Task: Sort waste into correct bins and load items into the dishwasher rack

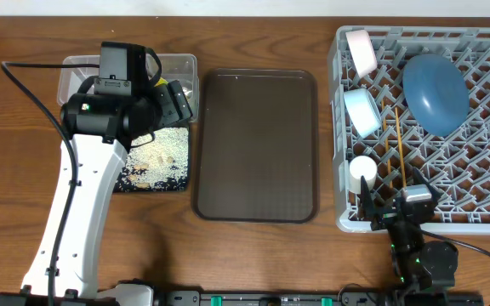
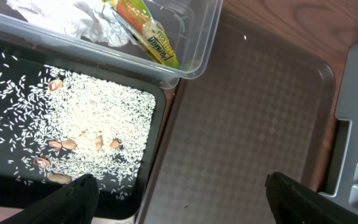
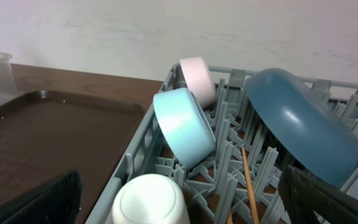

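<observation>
Held left claw and right claw wide, empty; judged sorting finished: bowls, cup, chopsticks racked; tissue, wrapper binned.

The only print in view is a line of dark lettering on the small yellow-green snack wrapper, which lies in the clear rectangular plastic tub. The lettering is only partly legible. No other text, numbers or signs are legible.
</observation>
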Available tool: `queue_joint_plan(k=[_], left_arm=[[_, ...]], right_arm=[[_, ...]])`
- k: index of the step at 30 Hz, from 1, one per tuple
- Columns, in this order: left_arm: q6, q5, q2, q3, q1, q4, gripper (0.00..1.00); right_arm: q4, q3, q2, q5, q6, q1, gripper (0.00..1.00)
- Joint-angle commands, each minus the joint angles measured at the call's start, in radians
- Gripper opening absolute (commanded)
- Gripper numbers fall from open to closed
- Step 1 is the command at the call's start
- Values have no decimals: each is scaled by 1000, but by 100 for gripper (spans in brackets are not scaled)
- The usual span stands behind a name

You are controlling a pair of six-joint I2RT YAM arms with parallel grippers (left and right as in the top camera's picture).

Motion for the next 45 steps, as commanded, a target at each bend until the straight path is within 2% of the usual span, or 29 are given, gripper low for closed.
queue_joint_plan(k=[1, 10, 13, 15, 17, 19, 23, 28, 38, 45], left_arm=[[6, -9, 3, -3, 4, -3, 89], [14, -52, 2, -3, 4, -18, 89], [82, -42, -23, -13, -2, -2, 89], [164, -12, -64, -50, -5, 74, 89], [264, 37, -128, -127, -5, 206, 89], [315, 52, -201, -229, 2, 345, 89], [321, 52, -375, -470, 53, 588, 89], [322, 50, -609, -742, 134, 757, 89], [332, 25, -1066, -1175, 161, 930, 89], [328, 20, -1265, -1332, 153, 955, 89]], right_arm=[[1, -6, -9, 3, -13, -8, 99], [1, -6, -9, 3, -13, -8, 99], [1, -6, -9, 3, -13, -8, 99], [1, -6, -9, 3, -13, -8, 99], [1, -6, -9, 3, -13, -8, 99], [1, -6, -9, 3, -13, -8, 99], [1, -6, -9, 3, -13, -8, 99], [1, -6, -9, 3, -13, -8, 99], [1, -6, -9, 3, -13, -8, 99], [1, -6, -9, 3, -13, -8, 99]])
